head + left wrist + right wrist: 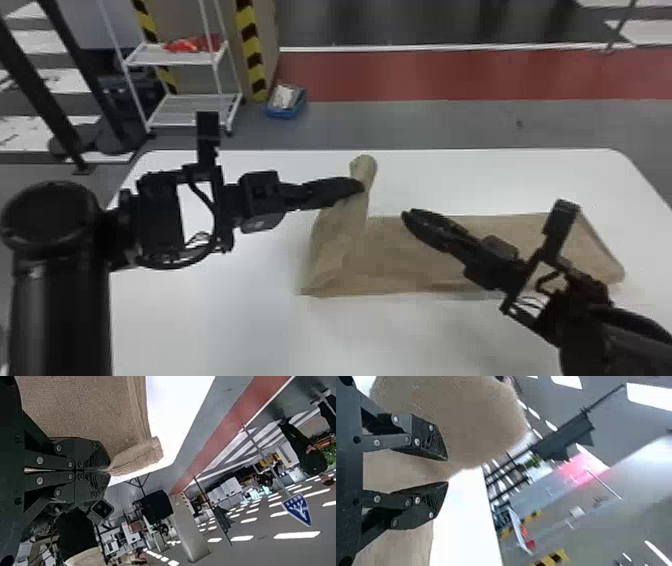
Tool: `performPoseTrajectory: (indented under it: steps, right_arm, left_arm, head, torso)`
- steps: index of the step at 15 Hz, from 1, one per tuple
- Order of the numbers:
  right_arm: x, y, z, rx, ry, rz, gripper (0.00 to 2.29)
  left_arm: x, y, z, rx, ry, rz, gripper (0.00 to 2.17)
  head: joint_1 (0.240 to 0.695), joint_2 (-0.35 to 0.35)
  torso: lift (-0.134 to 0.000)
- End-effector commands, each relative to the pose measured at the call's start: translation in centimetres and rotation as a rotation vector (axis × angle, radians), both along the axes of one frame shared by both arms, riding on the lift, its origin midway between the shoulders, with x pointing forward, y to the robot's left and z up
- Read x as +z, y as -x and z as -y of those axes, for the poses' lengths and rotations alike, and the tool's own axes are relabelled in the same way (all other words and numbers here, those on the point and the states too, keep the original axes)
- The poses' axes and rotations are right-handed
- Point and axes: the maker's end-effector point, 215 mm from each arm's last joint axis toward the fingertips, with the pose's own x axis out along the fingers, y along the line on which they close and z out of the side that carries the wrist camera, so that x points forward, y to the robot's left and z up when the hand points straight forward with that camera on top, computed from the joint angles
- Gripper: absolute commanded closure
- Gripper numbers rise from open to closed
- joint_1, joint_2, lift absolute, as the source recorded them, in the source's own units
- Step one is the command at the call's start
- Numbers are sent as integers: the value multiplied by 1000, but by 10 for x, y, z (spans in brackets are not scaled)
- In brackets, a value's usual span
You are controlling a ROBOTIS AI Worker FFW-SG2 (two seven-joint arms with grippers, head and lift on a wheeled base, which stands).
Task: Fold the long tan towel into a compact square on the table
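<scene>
The left hand (361,187) has its fingers closed together on the towel (400,255), pinching a bit of cloth near the towel's left end. In the left wrist view the two fingertips meet at the cloth, and a short flap (138,457) of it sticks out past them. The head view shows that end pulled up, with a rounded tip (365,164) beyond the fingers, toward the table's far side.

The right hand (407,215) is partly open — in the right wrist view there is a clear gap between its two fingers, with nothing gripped, and tan cloth shows behind them. From the head, it appears over the middle of the towel, angled in from the right.

The rest of the towel lies stretched out to the right on the white table (225,320), passing behind the right arm, its right end near the table's right side.

Past the table, on the grey floor with its red band (450,75), stand a white rack (182,59) holding something red (192,45) and — beside a striped post (252,50) — a blue box (282,111).
</scene>
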Motion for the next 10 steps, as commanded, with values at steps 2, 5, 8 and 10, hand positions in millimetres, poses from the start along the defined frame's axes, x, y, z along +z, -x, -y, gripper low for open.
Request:
performPoseTrajectory:
  steps: [2,5,8,10]
  right_arm:
    - [23,4,153,-259,-34,51,36]
    - [39,24,254,-404,-43,81,39]
    - [43,35,291,-455,-37,88,39]
    - [43,39,293,-458,-45,87,39]
  left_arm:
    - [-2,-30,25,104,11,35,1656]
    - [-2,-67,39,256,3,108,1656]
    - [-13,-48,68,203,-41,100,1656]
    - [-10,-29,90,144,-70,115,1656]
  head:
    - [695,-86]
    - [695,-260]
    - [695,-346]
    - [695,-350]
  torso:
    - [-125]
    - [-125]
    - [-125]
    - [-125]
